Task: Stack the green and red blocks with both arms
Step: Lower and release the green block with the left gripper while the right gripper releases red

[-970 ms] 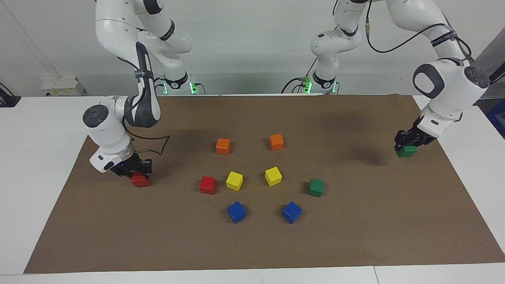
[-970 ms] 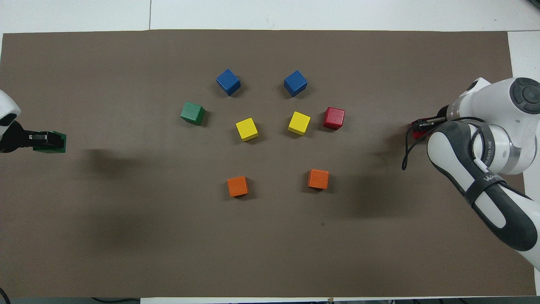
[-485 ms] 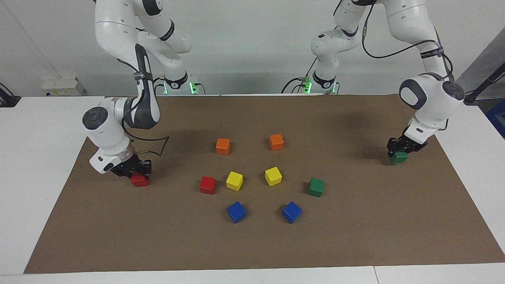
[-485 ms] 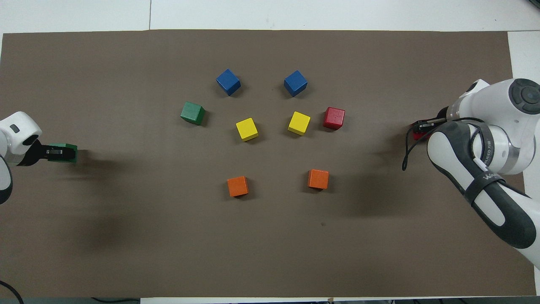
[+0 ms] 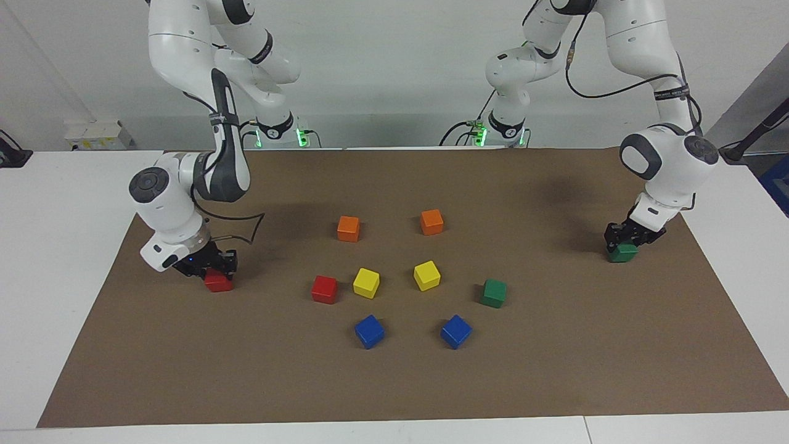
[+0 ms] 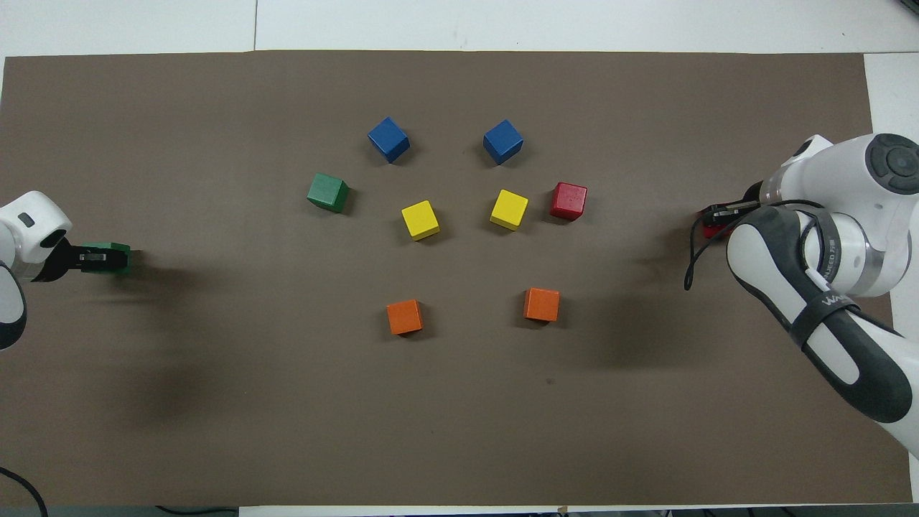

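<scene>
The left pincer is seen low at the left arm's end of the worktop, closed about a green block. That block sits directly under the pincer, gripped between its fingers and resting on, or just off, the brown mat; which of the two cannot be told. In the overhead view the same pincer is seen over the block, with part of the green top showing past its tips.

The right pincer is held low at the right arm's end of the worktop, closed on a red block. This block lies directly below the pincer, at mat level. From overhead only a sliver of it is visible beneath the pincer.

A second green block lies free on the mat, well apart from the left pincer, toward the middle of the worktop. A second red block lies free likewise, well apart from the right pincer, also toward the middle. No block is stacked on another.

Between the two free blocks two yellow blocks are noted. Two orange blocks lie nearer to the robots than these, and two blue blocks farther from them.
</scene>
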